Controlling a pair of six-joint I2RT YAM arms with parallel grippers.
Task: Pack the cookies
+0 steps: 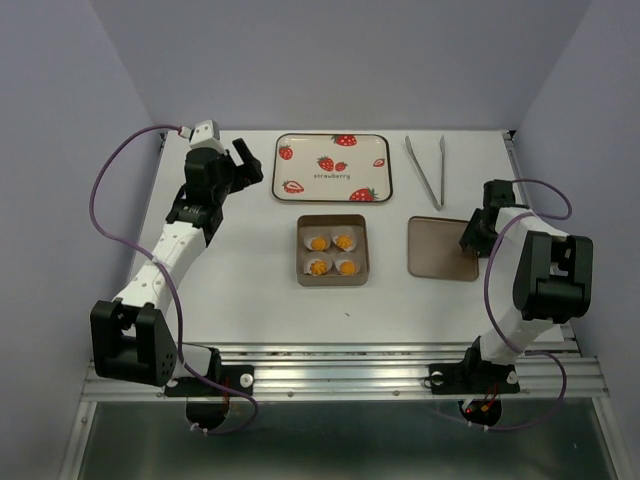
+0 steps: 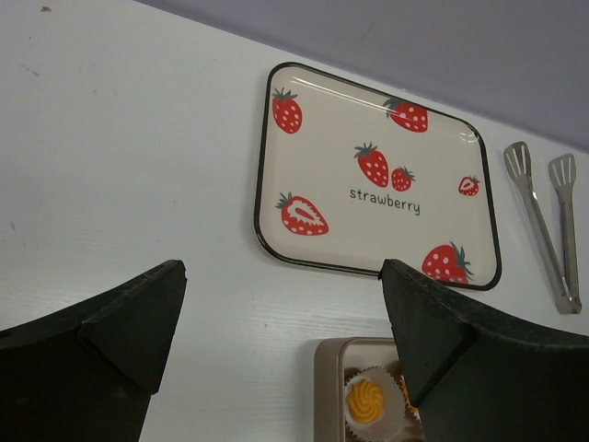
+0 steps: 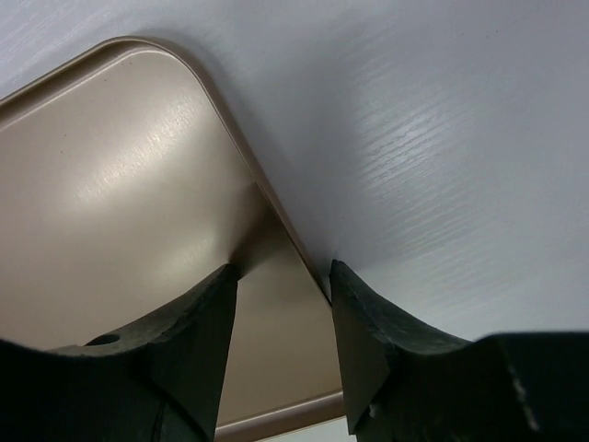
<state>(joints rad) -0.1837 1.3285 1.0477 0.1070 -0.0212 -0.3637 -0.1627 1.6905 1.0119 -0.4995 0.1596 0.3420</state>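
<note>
Sitting swirl-up, round cookies [image 1: 345, 242], two-by-two in the tin [image 1: 301, 250].

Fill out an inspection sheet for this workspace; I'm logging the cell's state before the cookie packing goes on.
Surface: white table, no spills seen.
Job's things: four cookies in white paper cups inside the open tan box; tan lid lies flat to its right.
Clutter: strawberry-print tray behind the box; metal tongs beside the tray.
Grippers: left gripper open, over the table left of the tray; right gripper half-closed, fingers straddling the lid's right rim.
Cables: purple cables loop off both arms, touching no items.
Surroundings: pale walls; metal rail at the near edge.
</note>
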